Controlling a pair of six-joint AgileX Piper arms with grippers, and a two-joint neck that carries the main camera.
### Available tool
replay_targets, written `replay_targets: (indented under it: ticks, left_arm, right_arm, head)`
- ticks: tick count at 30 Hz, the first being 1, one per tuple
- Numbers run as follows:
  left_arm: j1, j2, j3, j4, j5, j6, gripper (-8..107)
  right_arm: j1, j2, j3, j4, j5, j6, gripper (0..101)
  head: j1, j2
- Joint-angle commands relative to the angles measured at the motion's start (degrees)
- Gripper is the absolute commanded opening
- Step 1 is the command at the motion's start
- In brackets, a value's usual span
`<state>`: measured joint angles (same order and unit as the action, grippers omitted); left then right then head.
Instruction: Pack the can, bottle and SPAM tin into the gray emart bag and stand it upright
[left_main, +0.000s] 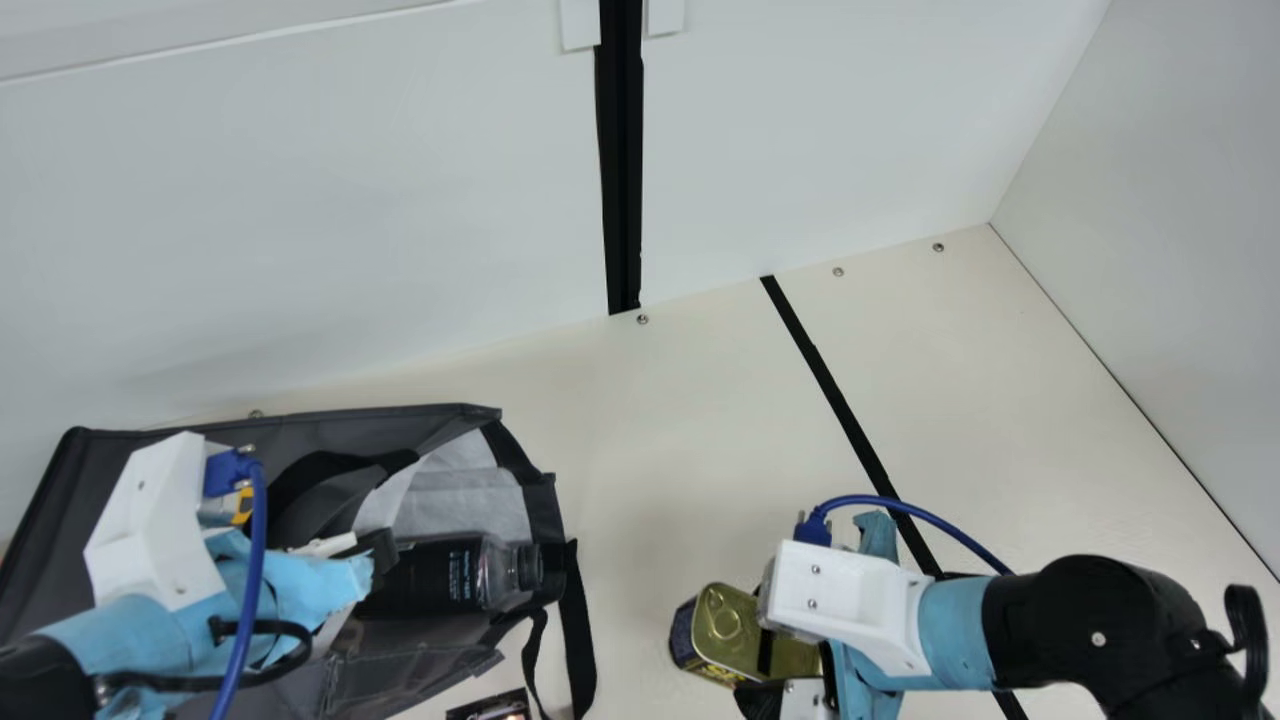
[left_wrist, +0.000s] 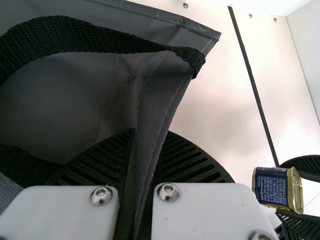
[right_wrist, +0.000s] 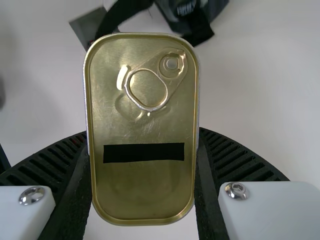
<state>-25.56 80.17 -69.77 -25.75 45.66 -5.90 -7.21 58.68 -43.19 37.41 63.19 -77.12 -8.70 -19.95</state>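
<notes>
On the left of the cream table (left_main: 700, 450), the gray emart bag (left_main: 400, 422) is laid down, its mouth turned to the right. The bottle (left_main: 425, 580) is lying on its side in that mouth, cap pointing right. A fold of the bag's fabric is pinched by the left gripper (left_main: 378, 560). To the right of the bag, apart from it, the SPAM tin (left_main: 722, 622) is clasped between the ribbed fingers (right_wrist: 240, 157) of the right gripper (left_main: 762, 668), its ring-pull lid facing the wrist camera.

The left hand (left_main: 378, 555) is pinched nearly closed, the right hand (left_main: 762, 648) parted wider.
</notes>
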Motion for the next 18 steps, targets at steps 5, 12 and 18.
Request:
replay_targets:
  ticks: [5, 12, 18]
  left_arm:
    - [0.00, 0.00, 0.00, 0.00, 0.00, 0.00, -8]
    - [0.00, 0.00, 0.00, 0.00, 0.00, 0.00, -8]
    - [0.00, 0.00, 0.00, 0.00, 0.00, 0.00, -8]
  right_arm:
    - [-2.69, 0.70, 0.62, 8.29, 1.09, -5.50, 0]
    - [-4.23, 2.24, 1.26, 12.54, 1.20, -9.19, 0]
    - [-2.57, 4.06, 1.54, 14.77, -0.66, -10.42, 0]
  head:
    - [-1.30, -0.05]
    - [-1.30, -0.05]
    - [-1.30, -0.05]
